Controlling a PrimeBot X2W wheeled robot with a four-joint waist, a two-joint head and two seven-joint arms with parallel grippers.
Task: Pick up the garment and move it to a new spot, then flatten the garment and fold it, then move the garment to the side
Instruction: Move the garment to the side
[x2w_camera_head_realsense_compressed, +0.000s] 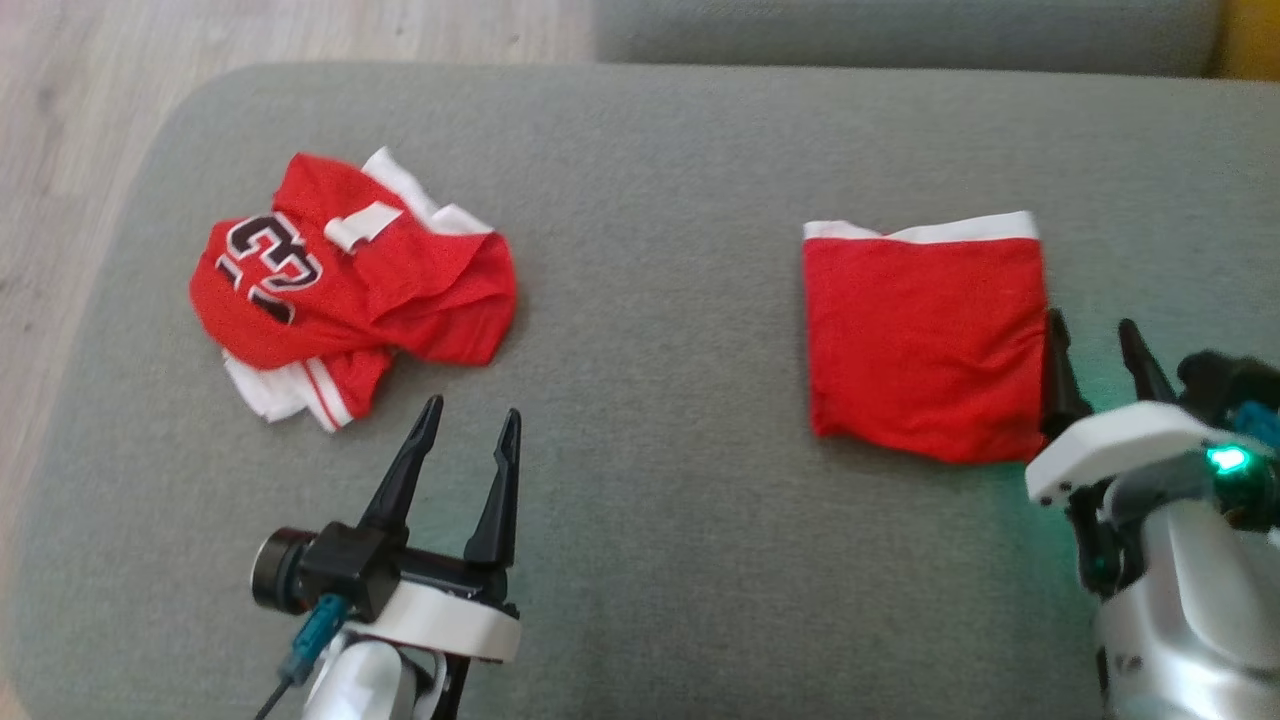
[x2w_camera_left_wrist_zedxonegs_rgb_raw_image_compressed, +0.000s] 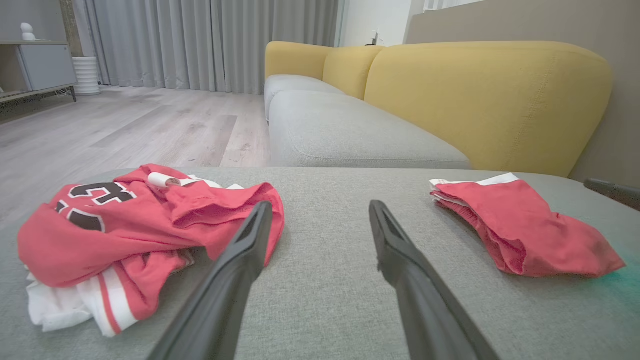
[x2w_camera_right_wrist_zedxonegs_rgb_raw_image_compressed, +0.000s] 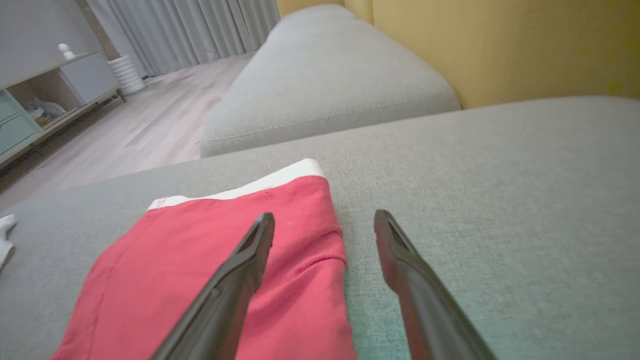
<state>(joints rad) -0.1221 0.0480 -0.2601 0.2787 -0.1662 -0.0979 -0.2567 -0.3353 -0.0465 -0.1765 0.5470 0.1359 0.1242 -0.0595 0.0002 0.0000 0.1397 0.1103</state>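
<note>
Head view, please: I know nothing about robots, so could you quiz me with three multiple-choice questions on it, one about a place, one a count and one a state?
1. Where does the folded red garment lie relative to the crumpled jersey?
A. to the robot's right of it
B. on top of it
C. to the robot's left of it

2. How many red garments lie on the grey cushion?
A. one
B. two
C. four

3. How is the left gripper?
A. shut on the jersey
B. shut on the folded garment
C. open, holding nothing

Answers:
1 A: the jersey lies at the left and the folded piece at the right, well apart.
2 B: only the jersey and the folded piece lie there.
3 C: its jaws stand apart over bare cushion, just short of the jersey.
</note>
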